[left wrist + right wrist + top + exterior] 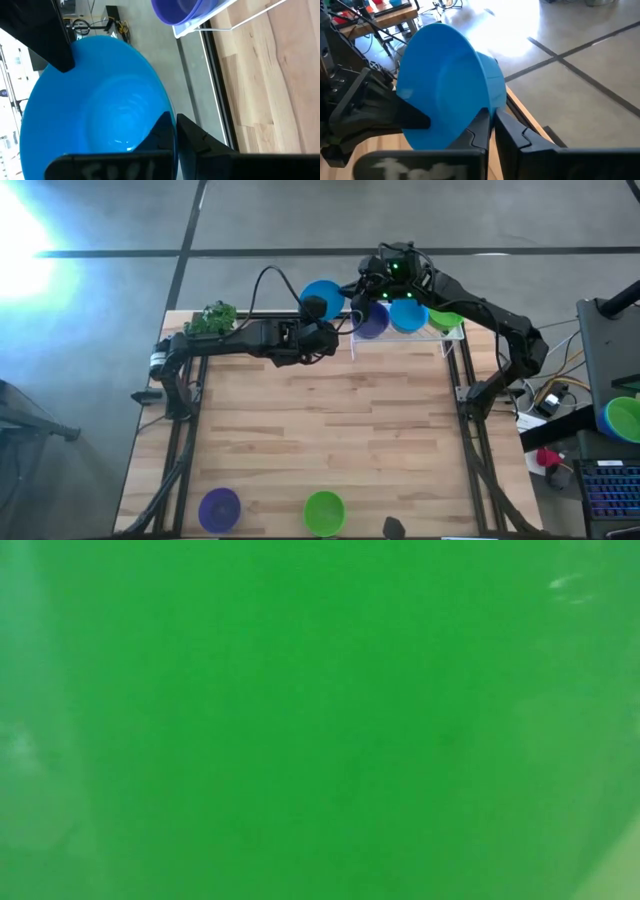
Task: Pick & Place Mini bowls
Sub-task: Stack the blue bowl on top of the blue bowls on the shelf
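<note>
A sky blue mini bowl (322, 293) is lifted over the table's far edge, tipped on its side, with both grippers on it. My left gripper (319, 310) reaches it from the left and my right gripper (349, 288) from the right; each is shut on its rim. In the white wire rack (452, 340) at the far edge sit a purple bowl (372, 322), a blue bowl (408, 315) and a green bowl (446, 320). A purple bowl (219, 508) and a green bowl (323, 512) rest on the table near its near edge. The green one fills the low view (320, 720). My left gripper (174, 134) pinches the blue bowl's rim (170, 112), one finger inside the hollow and one outside. The bowl is clear of the table, on its side. My right gripper (491, 125) pinches the rim (487, 102) at another spot, one finger inside (477, 132) and one outside; the left gripper's finger (412, 117) lies in the hollow.
A leafy green toy plant (213, 318) stands at the table's far left corner beside the left arm. Off the table to the right are a desk with a keyboard (610, 490) and another blue-and-green bowl (625, 418). Bare wood (320, 430) spans the table's middle.
</note>
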Motion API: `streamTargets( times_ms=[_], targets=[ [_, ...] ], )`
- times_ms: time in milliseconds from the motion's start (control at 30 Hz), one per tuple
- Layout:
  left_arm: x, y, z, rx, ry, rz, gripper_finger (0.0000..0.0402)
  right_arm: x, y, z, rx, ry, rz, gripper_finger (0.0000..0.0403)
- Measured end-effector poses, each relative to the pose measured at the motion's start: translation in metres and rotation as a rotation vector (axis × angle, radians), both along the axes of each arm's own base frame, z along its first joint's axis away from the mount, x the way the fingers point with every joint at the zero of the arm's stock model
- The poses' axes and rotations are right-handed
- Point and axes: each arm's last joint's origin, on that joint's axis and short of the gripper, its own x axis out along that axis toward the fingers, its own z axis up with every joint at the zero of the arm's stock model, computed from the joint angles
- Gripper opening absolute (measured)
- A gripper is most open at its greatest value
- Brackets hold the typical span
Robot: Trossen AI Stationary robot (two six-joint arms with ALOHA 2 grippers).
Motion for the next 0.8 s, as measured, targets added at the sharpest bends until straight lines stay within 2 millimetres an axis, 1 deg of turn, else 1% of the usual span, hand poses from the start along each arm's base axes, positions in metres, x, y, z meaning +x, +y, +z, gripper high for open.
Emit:
streamTargets(
  times_ms=[467,667,800],
  targets=[
    [-0.0002,0.0017,-0.0007,-0.015,0.0,-0.007,0.0005,0.0002,0.0005,-0.0002,0.005,0.0,0.004,0.0011],
    [-0.0002,0.0053,-0.009,-0.021,0.018,0.007,0.0005,0.0008,0.0003,-0.0016,0.005,0.005,0.005,0.0011],
    [-0.0002,0.0056,-0.0099,-0.021,0.02,0.009,0.0005,0.0008,0.0002,-0.0017,-0.001,0.009,-0.007,0.0011]
  ],
)
